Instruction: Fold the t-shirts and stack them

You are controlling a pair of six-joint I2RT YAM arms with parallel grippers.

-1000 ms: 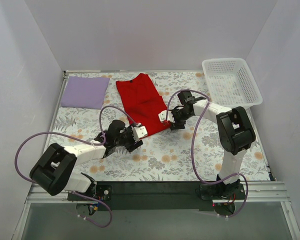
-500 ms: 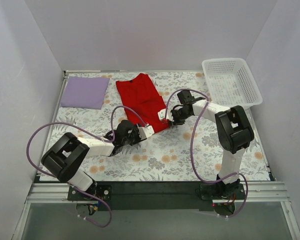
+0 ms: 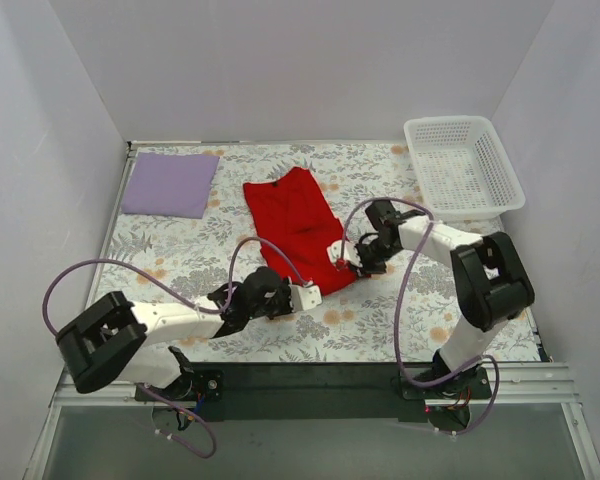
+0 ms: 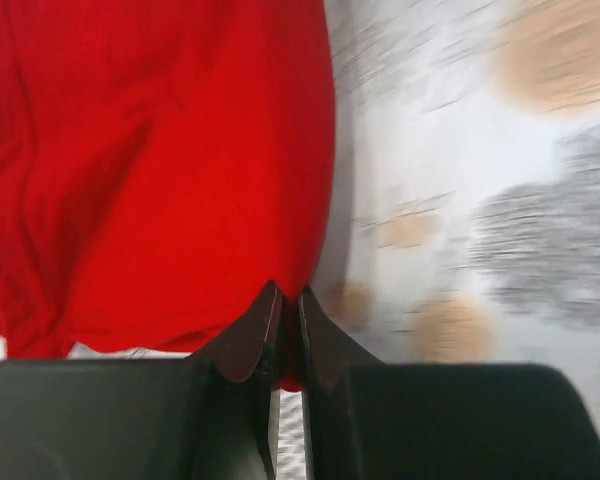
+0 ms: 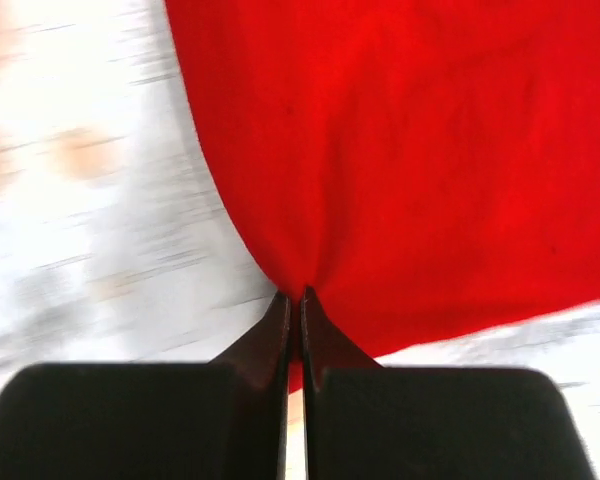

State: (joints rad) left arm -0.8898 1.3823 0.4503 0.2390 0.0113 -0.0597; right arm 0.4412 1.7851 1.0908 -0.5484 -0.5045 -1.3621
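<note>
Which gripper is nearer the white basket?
Right. The right gripper pinches the red t-shirt in front and left of the basket; the left gripper pinches the same hem farther left, nearer the bases.

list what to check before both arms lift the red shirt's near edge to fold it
1. Left jaws shut on red t-shirt at a near hem corner: ok.
2. Right jaws shut on its other near corner: ok.
3. Every cloth layer caught in each grip: cannot tell.
4. Cloth smooth: not ok, creases run through it.
5. Fold path clear: ok, lavender t-shirt lies apart at far left, white basket at far right.
</note>
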